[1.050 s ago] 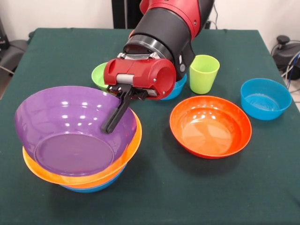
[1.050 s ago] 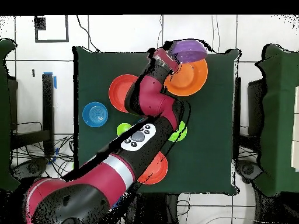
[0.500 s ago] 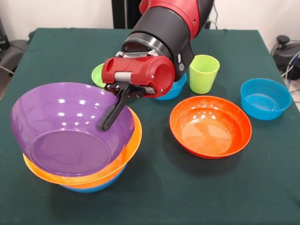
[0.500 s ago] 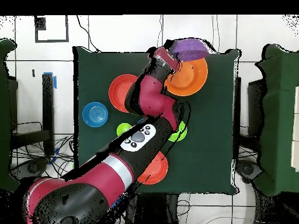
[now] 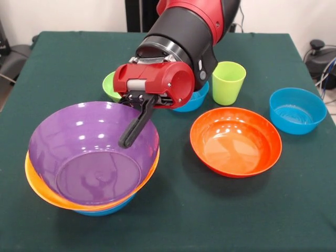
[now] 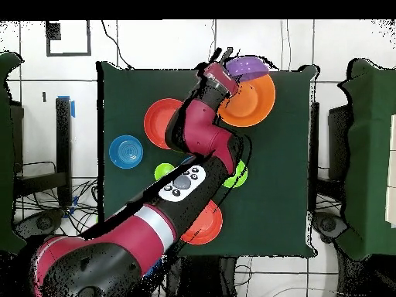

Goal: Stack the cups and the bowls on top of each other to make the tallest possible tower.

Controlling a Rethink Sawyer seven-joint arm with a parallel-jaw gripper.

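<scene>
Purple bowl [image 5: 89, 157] | nested atop orange and blue bowls, near left of table [image 5: 173, 226] | hand [image 5: 132, 134] open at its far-right rim.

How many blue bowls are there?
3. One blue bowl sits alone at the front view's right side; another peeks out behind the arm beside the green cup; a third is at the bottom of the stack. More may be hidden by the arm.
</scene>
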